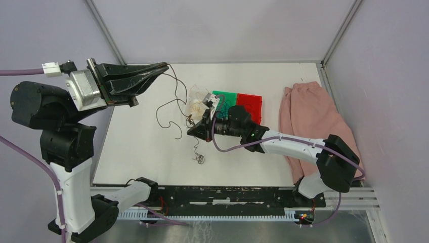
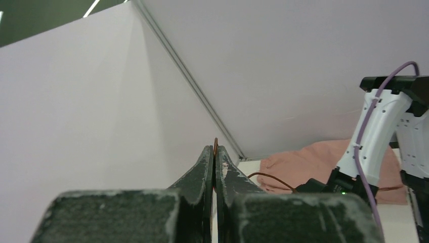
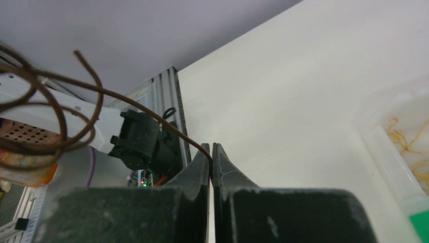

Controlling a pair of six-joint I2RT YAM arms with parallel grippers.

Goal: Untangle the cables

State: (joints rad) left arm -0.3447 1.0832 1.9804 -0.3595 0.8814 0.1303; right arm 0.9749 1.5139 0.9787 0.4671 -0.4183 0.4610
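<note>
My left gripper (image 1: 166, 65) is raised over the table's far left and is shut on a dark brown cable (image 1: 175, 96), which loops down towards the table. In the left wrist view the cable's end (image 2: 215, 143) pokes out between the closed fingertips. My right gripper (image 1: 191, 131) is low over the middle of the table, shut on a brown cable (image 3: 152, 114). A small tangle (image 1: 200, 159) lies below it; brown loops (image 3: 40, 101) show close up in the right wrist view. Yellow-tan strands (image 1: 196, 107) lie in a clear tray. Dark blue strands show in a green tray.
A green tray (image 1: 226, 97) and a red tray (image 1: 250, 104) lie behind my right gripper. A pink cloth (image 1: 308, 116) lies at the right side, also in the left wrist view (image 2: 303, 162). Walls enclose the white table (image 1: 136, 147).
</note>
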